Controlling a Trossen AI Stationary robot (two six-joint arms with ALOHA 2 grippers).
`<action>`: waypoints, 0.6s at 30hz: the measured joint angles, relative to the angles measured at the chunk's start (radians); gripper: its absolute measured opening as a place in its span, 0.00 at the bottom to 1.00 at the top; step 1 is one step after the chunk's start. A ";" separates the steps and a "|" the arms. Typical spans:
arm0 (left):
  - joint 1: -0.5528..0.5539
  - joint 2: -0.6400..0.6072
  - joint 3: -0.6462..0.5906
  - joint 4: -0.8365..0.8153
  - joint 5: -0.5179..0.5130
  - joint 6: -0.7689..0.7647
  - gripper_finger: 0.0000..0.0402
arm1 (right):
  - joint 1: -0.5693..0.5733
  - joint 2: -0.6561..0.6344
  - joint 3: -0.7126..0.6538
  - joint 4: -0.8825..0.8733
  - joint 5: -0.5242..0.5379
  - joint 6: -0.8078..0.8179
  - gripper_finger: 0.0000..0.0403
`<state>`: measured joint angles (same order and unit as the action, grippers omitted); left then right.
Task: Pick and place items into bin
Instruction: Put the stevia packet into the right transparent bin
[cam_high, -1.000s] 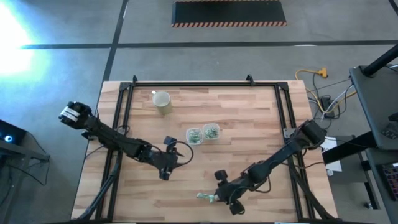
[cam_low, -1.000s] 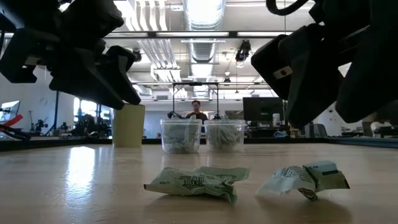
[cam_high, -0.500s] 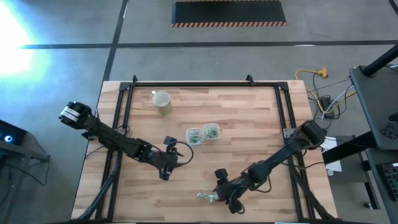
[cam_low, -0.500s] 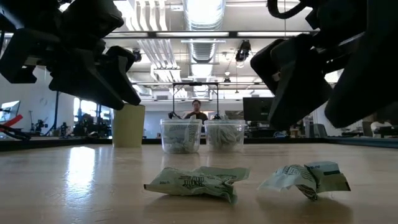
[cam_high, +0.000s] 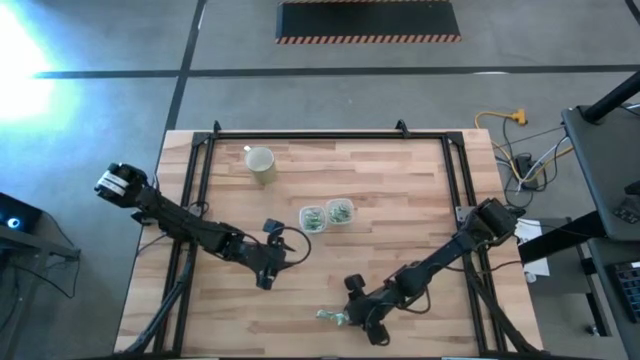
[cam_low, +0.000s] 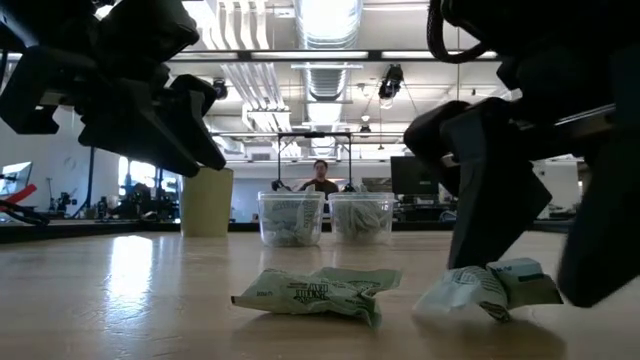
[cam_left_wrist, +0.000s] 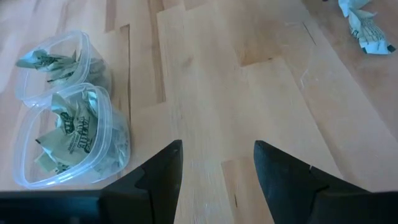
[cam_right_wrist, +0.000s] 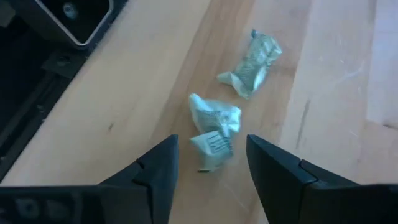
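**Right pincer poised over a wrapped piece**

High view: the right pincer (cam_high: 362, 318) sits low near the desk's (cam_high: 400, 200) front edge, right by a loose wrapped item (cam_high: 332, 317). The left pincer (cam_high: 266, 268) waits mid-desk, short of two clear bins (cam_high: 326, 214). A beige cup (cam_high: 261, 164) stands near the far left corner.

Low view: two crumpled green-and-white wrappers lie on the wood, one (cam_low: 318, 291) to the left of the other (cam_low: 490, 284). The right pincer's dark fingers (cam_low: 490, 190) stand either side of the second, down at the desk. Both bins (cam_low: 291, 218) behind already hold pieces.

Left wrist view: fingers spread, nothing between them; the filled bins (cam_left_wrist: 65, 134) lie near.

Right wrist view: fingers spread, with the white-green piece (cam_right_wrist: 213, 127) just ahead of the gap and another (cam_right_wrist: 252, 64) beyond. Printing shows on the wrappers but is too small to read.

This looks like the grasp step: next the pincer must close on the nearer piece, lift, and carry it to a bin.
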<state>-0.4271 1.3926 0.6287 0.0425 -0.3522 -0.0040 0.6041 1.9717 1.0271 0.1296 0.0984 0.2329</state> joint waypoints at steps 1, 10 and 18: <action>0.000 0.000 0.000 -0.001 0.000 0.000 0.45 | 0.000 0.000 0.000 -0.003 0.007 0.000 0.44; 0.000 0.000 0.000 -0.001 0.000 -0.001 0.45 | -0.002 0.002 0.000 -0.036 0.010 -0.005 0.25; 0.000 0.000 0.000 -0.001 0.000 -0.001 0.45 | -0.003 -0.003 0.000 -0.070 0.015 -0.039 0.03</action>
<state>-0.4271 1.3926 0.6285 0.0414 -0.3521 -0.0048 0.6014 1.9685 1.0275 0.0600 0.1137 0.1936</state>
